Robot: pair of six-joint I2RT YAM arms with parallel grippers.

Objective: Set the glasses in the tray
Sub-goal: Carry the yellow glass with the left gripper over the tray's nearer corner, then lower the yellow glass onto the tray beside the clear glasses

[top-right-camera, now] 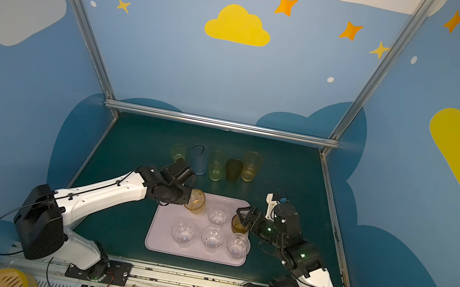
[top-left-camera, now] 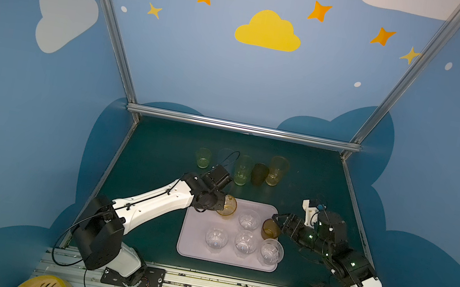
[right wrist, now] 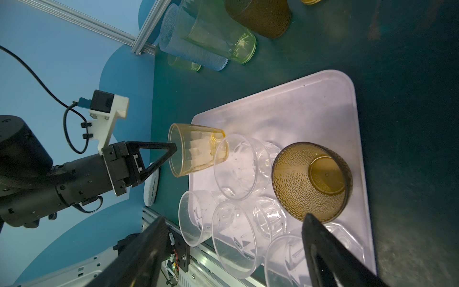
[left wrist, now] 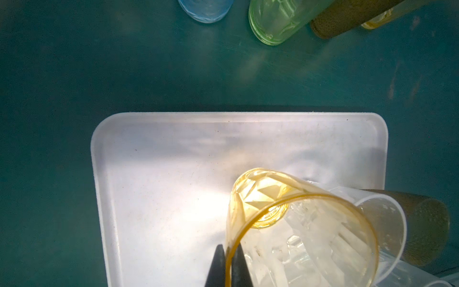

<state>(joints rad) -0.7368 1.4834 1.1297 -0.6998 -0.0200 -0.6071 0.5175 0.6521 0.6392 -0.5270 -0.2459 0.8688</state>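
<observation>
Left tool (top-left-camera: 221,206), arm outstretched, pinches the tilted amber tumbler (top-left-camera: 229,206) at 11 o'clock on the tray (top-left-camera: 192,241); right tool (top-left-camera: 276,222), elbow bent, gapes beside the brown tumbler (top-left-camera: 269,230) at 3 o'clock.

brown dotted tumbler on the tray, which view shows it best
Right wrist view: the brown dotted plastic tumbler is close and nearly whole. Left wrist view shows only its side; in both top views it is small.
</observation>
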